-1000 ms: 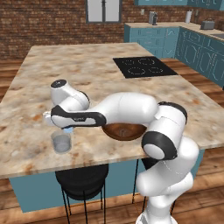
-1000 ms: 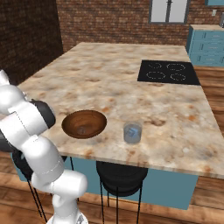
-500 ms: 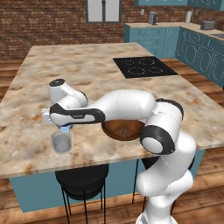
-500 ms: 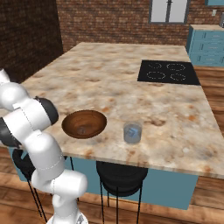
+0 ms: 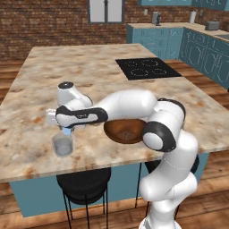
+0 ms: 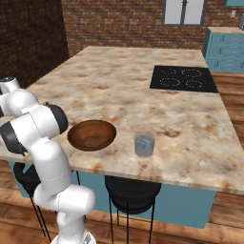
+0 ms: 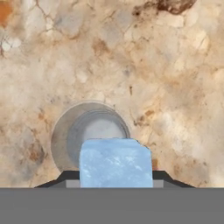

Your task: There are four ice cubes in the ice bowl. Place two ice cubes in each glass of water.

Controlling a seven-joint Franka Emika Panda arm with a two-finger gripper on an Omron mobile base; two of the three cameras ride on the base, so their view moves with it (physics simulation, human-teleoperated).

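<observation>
My gripper (image 5: 67,130) is shut on a pale blue ice cube (image 5: 67,131), held just above a glass of water (image 5: 62,145) near the counter's front left. In the hand view the ice cube (image 7: 115,162) sits between my fingertips (image 7: 162,176), and the glass (image 7: 70,135) lies straight below it, seen from above. The dark wooden ice bowl (image 5: 126,131) stands to the right of that glass, partly behind my forearm. In the right base view the ice bowl (image 6: 91,135) has a second glass of water (image 6: 144,144) to its right. What lies inside the bowl is too small to tell.
A black cooktop (image 5: 147,68) is set into the marble counter (image 5: 89,67) at the back right. The counter's front edge runs just in front of both glasses, with black stools (image 5: 85,183) below it. Teal cabinets (image 5: 201,49) line the far right wall.
The arm has shifted slightly, carrying the ice cube a little right and down over the left glass. The grip on the cube is unchanged.
</observation>
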